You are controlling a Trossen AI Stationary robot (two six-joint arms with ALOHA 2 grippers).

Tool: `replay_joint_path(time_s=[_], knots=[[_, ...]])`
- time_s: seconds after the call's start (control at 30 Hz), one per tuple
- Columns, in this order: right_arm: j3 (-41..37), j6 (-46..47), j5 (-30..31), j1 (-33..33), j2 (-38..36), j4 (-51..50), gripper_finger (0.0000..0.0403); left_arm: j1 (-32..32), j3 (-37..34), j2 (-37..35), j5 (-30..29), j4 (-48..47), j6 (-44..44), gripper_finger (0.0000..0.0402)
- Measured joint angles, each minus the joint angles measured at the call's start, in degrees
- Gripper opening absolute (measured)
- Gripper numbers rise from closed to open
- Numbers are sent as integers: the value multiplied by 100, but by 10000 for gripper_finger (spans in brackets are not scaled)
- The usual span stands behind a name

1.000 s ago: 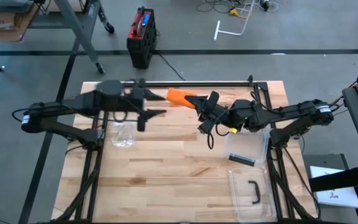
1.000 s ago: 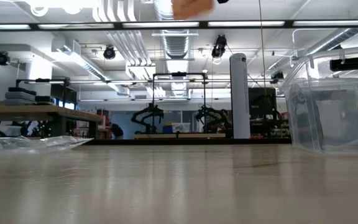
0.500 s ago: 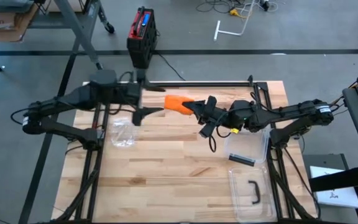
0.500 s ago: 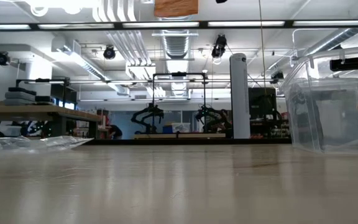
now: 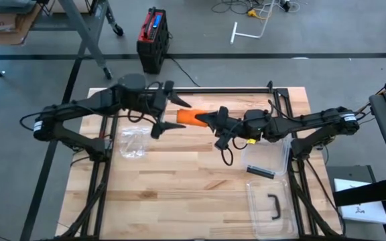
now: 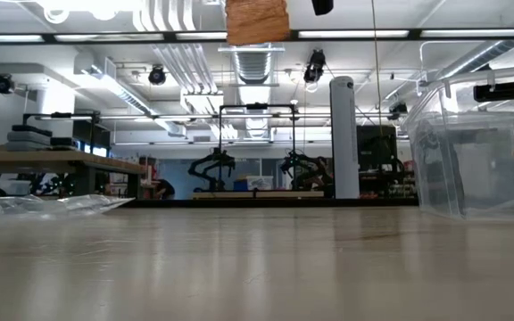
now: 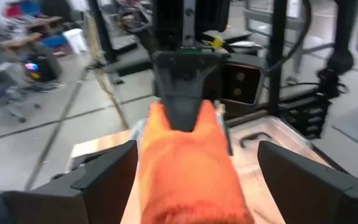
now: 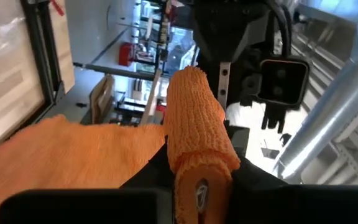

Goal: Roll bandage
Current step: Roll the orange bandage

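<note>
An orange bandage (image 5: 189, 117) hangs high over the middle of the wooden table (image 5: 179, 194), with my right gripper (image 5: 213, 122) shut on it. In the right wrist view it is a thick roll (image 8: 194, 124) with a flat loose part (image 8: 73, 155) spreading from it. The low view shows only its lower end (image 6: 257, 20), far above the table top. My left gripper (image 5: 168, 109) faces the bandage from the table's left, open. Its fingers (image 7: 104, 180) stand on either side of the bandage (image 7: 188, 171) without touching it. My right gripper pinches the rolled part of the bandage (image 8: 197, 171) between its two fingers. It comes in level from the table's right side, and the roll sticks out forward past the fingertips. The bandage is lifted clear of the table, and its loose part spreads sideways from the roll.
A clear plastic box (image 5: 268, 159) holding a black piece (image 5: 260, 172) stands at the right, and also shows in the low view (image 6: 480, 147). Its lid (image 5: 270, 207) lies nearer. A crumpled clear bag (image 5: 131, 144) lies at the left. A black bar (image 5: 213, 89) runs along the far edge.
My left gripper has moved toward the table's right, up to the bandage, and has rolled about its own pointing line. The bandage, still in my right gripper, has shifted slightly toward the near edge; in the low view its end has sunk a little and squared up.
</note>
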Motion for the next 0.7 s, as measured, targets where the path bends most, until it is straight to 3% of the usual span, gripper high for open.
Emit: replay_joint_path(time_s=[0.7], knots=[[0, -400, 2, -11, 0, 63, 53, 37, 3, 261, 102, -164, 244, 263]])
